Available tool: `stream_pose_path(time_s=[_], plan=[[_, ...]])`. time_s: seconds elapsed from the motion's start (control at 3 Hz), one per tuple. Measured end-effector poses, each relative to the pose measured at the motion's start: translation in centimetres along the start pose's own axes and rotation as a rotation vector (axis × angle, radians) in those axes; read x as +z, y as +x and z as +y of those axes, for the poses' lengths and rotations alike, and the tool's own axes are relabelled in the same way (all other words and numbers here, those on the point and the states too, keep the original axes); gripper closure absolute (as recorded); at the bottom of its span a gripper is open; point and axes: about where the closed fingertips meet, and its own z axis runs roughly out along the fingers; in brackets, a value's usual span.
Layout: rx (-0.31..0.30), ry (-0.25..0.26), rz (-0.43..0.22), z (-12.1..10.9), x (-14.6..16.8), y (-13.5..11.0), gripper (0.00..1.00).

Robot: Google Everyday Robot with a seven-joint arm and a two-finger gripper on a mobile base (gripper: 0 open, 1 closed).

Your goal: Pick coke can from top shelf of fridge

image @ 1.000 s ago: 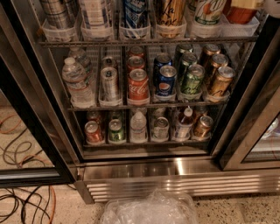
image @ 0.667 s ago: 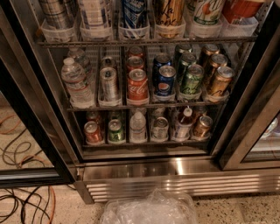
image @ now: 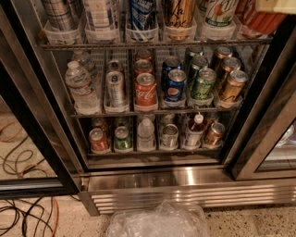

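- Locating the gripper comes first. Its position relative to the cans is unknown, but its fingers are closed.
- A pale object [image: 277, 4] cuts into the top right corner. It cannot be confirmed as part of the arm.
- The coke can [image: 145, 90] stands upright inside the fridge [image: 185, 178], with its long axis vertical and its white script facing the camera.
- It is the front can of its lane on the wire shelf [image: 115, 113], the middle of the three racks in view. More red-topped cans stand in line behind it.
- The blue Pepsi can [image: 175, 87] stands just beside it on the right. A silver can [image: 115, 88] stands just beside it on the left.
- Judgement: the approach should run straight in from the front at the can's mid-height. The fingers should straddle the can on its left and right.
- Judgement: the deciding relation is the narrow gap on each side. A finger that drifts sideways would push a neighbouring can rather than enclose the target.
- Judgement: the rack of tall cans [image: 143, 18] above limits any approach from overhead.
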Motion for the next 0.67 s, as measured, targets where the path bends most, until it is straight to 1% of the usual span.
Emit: stream_pose_path(time_s=[0.33,0.67], plan=[[0.034,-0.113,0.069,2.5,-1.9,2.6,1.0],[0.051,-0.212,0.126,4.4,-3.4,4.3,1.0]])
